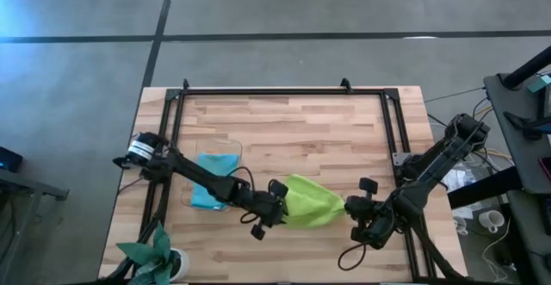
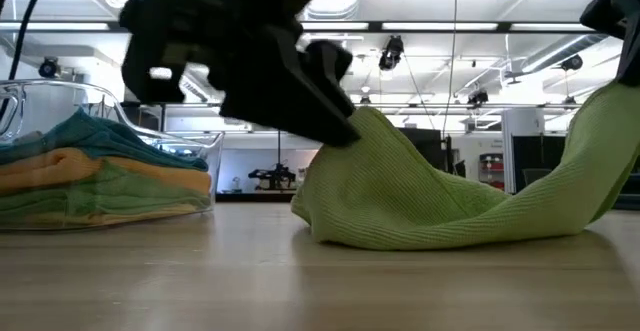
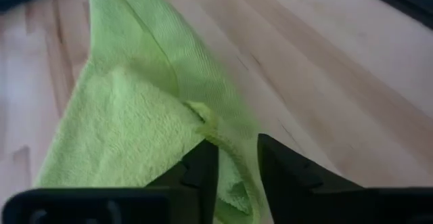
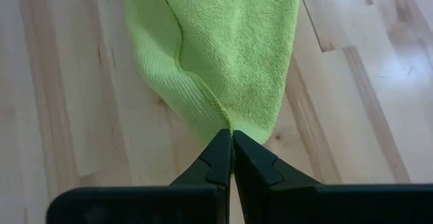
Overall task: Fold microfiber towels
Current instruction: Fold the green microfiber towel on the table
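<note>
- Two dark arms stretch a lime green towel (image 1: 312, 202) between them over the near half of the wooden table (image 1: 293, 121), its long axis running from one gripper across to the other.
- The right gripper (image 4: 232, 143) is clamped tight on the towel's end: in its wrist view the fingers (image 4: 254, 160) meet with no gap, pinching a corner of the hem, and the cloth fans out straight ahead of the fingertips.
- The left gripper (image 3: 237, 149) stands at the opposite end. Its fingers (image 3: 203, 166) are parted by a narrow gap, with a fold of the towel's edge lying in that gap; whether they are pressing on it or have let go cannot be told from here.
- At table height the towel sags in the middle onto the wood and rises at both ends, up to the left gripper on one side and up toward the right edge of that view on the other.
- Judged from this, the next move hinges on the left end: the cloth sits directly between those fingers and extends away from them toward the right arm, so the left gripper is best placed to re-grip or release.
- Beyond the left arm, a clear tray (image 2: 100, 211) holds a stack of folded towels (image 2: 95, 176) with a blue one on top, well apart from the towel in hand.
- A potted plant (image 1: 155, 255) sits at the table's near left corner.
</note>
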